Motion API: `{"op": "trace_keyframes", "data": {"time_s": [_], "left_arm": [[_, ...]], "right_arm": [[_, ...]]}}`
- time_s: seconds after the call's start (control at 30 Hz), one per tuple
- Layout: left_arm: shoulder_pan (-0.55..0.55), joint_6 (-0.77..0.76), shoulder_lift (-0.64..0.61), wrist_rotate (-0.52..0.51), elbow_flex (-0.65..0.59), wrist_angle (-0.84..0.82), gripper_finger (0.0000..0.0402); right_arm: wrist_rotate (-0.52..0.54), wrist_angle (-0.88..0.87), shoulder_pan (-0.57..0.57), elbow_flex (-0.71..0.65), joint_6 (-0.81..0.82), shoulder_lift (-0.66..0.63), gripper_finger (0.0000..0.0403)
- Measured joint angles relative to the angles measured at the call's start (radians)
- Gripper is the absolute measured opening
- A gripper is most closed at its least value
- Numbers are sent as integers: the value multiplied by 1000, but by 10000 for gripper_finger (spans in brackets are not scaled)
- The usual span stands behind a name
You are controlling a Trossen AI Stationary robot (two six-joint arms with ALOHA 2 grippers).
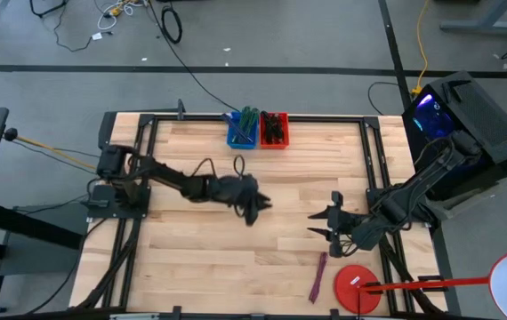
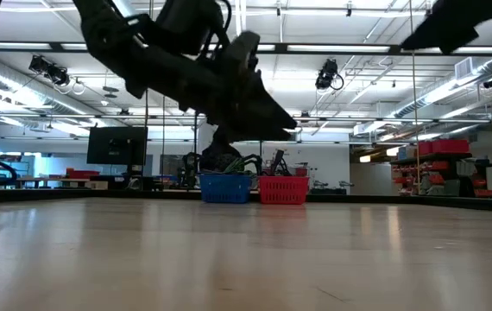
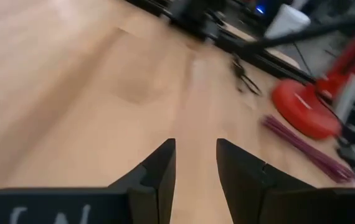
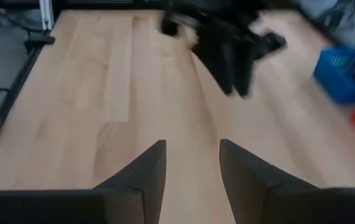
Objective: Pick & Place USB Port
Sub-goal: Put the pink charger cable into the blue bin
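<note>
High view: left pincer (image 1: 255, 212) hung mid-counter (image 1: 191, 267), fingers apart, empty; right pincer (image 1: 325, 222) was moving just right of centre, likewise parted and empty. No USB port made out; possibly in the far blue bin (image 1: 241, 133). Judged step: approach. Next: locating, then descending.

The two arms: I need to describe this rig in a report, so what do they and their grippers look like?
Both arms are dark, jointed links. The left gripper and right gripper each have two black, wedge-shaped fingers tapering to the tips. A black cable loops along the left arm. The left wrist shows pale lettering.
</note>
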Motion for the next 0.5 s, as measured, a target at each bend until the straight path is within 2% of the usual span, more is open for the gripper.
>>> {"op": "trace_keyframes", "data": {"time_s": [0.1, 0.17, 0.3, 0.5], "left_arm": [[-53, 2, 0, -12, 0, 0, 119], [-83, 4, 0, -56, 0, 0, 119], [-128, 5, 0, -126, 0, 0, 119], [-170, 18, 0, -151, -1, 1, 119]], "right_arm": [[-26, 19, 0, -39, 136, 2, 150], [-63, 59, 2, -80, 199, 6, 150], [-183, 179, 30, -150, 240, 50, 148], [-291, 159, 60, -148, 272, 180, 121]]}}
